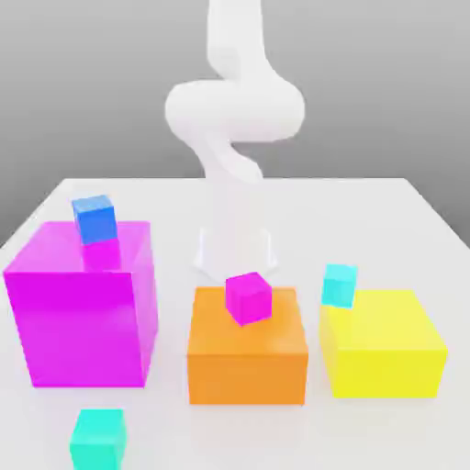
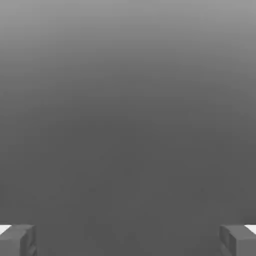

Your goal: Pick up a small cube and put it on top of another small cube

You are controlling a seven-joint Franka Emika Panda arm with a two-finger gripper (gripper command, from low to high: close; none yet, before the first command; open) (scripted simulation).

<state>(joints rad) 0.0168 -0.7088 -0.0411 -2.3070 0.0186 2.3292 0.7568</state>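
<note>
The pincer [image 2: 128,240] gapes wide on nothing; apparently the magenta cube [image 1: 248,297] tops an orange block [image 1: 246,353].

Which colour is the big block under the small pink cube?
Orange, seen best in the exterior view; the pink cube sits on it.

Bright even light, soft shadows, slight blur

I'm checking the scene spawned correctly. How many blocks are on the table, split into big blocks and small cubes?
Big blocks: 3, namely magenta, orange, yellow
Small cubes: 4, namely blue, magenta-pink, sky-cyan, teal
Total: 7
</note>
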